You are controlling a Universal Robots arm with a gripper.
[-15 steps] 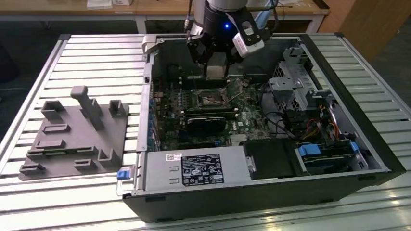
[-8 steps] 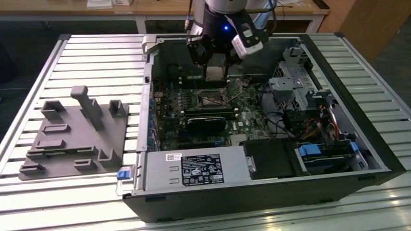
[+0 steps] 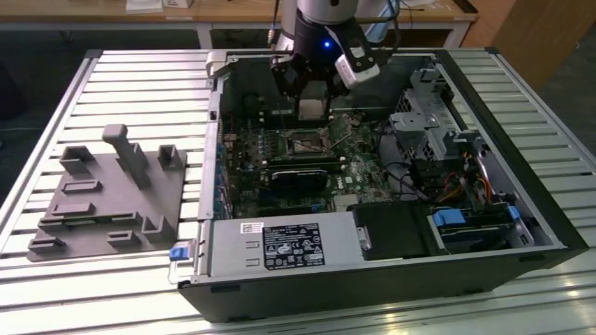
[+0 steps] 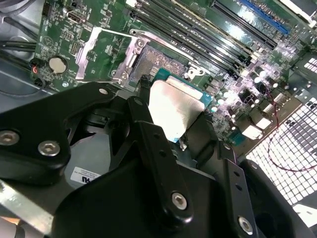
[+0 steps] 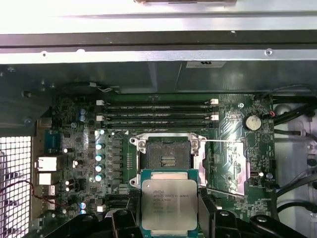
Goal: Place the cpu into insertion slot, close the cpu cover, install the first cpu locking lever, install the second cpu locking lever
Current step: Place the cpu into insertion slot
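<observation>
In the exterior view my gripper [image 3: 312, 113] hangs inside the open computer case, just behind the insertion slot [image 3: 305, 144] and above the green board. It is shut on the cpu [image 5: 169, 203], a flat square chip with a silver-grey top, gripped by two opposite edges between black fingers [image 4: 148, 144]. The first wrist view has the cpu beside the slot [image 5: 166, 156], whose dark centre lies bare, and apart from it. The cpu cover [image 4: 130, 55] is swung open to one side of the slot, a thin metal frame with green board showing through its window.
Long memory slots [image 5: 158, 116] run beside the socket. A black block [image 3: 298, 174] lies in front of it, with the labelled power supply box [image 3: 279, 244] nearer still. A drive cage [image 3: 437, 132] with cables stands at the exterior view's right, and a grey fixture plate [image 3: 102, 202] lies outside the case.
</observation>
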